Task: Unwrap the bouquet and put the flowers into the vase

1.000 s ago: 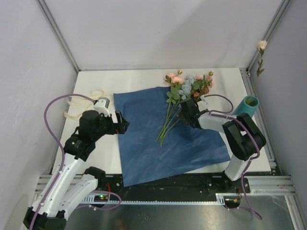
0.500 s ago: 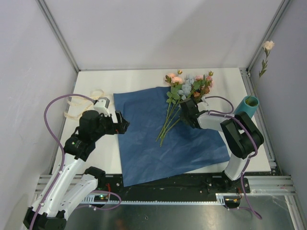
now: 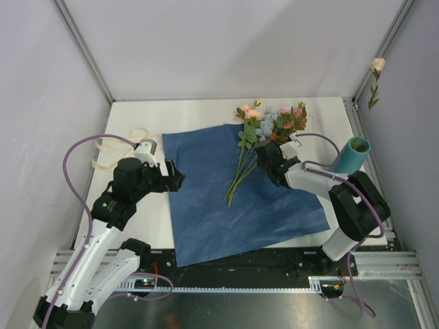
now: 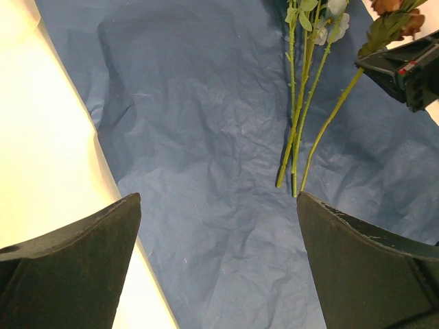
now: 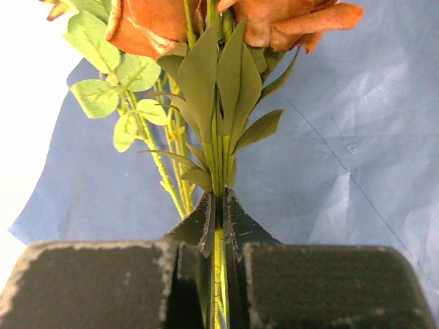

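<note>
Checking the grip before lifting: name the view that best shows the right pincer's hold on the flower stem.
Right wrist: the right pincer is shut on the orange-brown flower stem, seen close. The top view shows it small, among the flowers; the left wrist shows only its edge.

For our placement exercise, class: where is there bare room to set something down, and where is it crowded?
Free: the near half of the blue paper, between the left gripper and the right arm; the far strip of table between ribbon and flowers. Crowded: around the right gripper, flowers and vase.
</note>
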`<state>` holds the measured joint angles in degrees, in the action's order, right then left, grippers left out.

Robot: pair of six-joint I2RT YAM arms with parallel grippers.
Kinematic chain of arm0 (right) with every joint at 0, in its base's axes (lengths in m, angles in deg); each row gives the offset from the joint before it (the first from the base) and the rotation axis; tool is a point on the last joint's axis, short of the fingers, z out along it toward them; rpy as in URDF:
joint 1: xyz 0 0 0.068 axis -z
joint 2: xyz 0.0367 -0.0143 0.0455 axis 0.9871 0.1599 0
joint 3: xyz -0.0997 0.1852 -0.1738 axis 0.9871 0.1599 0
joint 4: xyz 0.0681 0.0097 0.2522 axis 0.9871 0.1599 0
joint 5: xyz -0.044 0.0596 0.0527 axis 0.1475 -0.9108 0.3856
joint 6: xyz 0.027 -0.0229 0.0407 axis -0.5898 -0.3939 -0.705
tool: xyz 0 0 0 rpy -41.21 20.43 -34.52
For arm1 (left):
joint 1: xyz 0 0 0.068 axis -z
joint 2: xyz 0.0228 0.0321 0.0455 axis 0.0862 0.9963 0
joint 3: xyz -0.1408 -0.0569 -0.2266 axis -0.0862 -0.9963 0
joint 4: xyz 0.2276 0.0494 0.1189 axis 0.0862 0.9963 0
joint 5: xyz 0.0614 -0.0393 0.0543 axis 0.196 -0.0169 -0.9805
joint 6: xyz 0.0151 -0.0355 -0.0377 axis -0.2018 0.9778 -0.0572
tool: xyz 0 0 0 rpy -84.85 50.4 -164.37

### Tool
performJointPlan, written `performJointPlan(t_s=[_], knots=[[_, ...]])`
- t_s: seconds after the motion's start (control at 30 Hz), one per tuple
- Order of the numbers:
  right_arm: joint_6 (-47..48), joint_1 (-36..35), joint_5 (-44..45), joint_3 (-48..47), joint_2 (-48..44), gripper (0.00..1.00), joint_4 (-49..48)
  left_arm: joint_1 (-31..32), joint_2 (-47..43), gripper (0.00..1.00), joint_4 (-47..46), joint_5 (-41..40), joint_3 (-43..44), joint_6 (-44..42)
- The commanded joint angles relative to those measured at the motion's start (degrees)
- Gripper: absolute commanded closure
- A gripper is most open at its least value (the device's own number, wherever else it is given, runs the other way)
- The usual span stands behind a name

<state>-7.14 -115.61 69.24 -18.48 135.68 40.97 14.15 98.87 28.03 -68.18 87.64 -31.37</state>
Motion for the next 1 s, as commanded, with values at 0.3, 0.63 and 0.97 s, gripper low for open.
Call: performJointPlan(t_s=[0.3,0.63,0.97], knots=[[13.9,-5.5,18.7,0.2,-16.1,1.00,1.1,-0.4,-0.6,0.00,-0.6,0.7,-0.3,-1.1],[45.2,-5.8,14.0,0.1,-33.5,1.00,-13.3,-0.4,-0.3,0.00,-0.6,0.7,-0.3,-1.1],[81.1,4.5,0.4,1.8,-43.8,1.00,-30.7,-0.5,-0.1,0.00,-0.6,0.4,-0.3,-1.1]])
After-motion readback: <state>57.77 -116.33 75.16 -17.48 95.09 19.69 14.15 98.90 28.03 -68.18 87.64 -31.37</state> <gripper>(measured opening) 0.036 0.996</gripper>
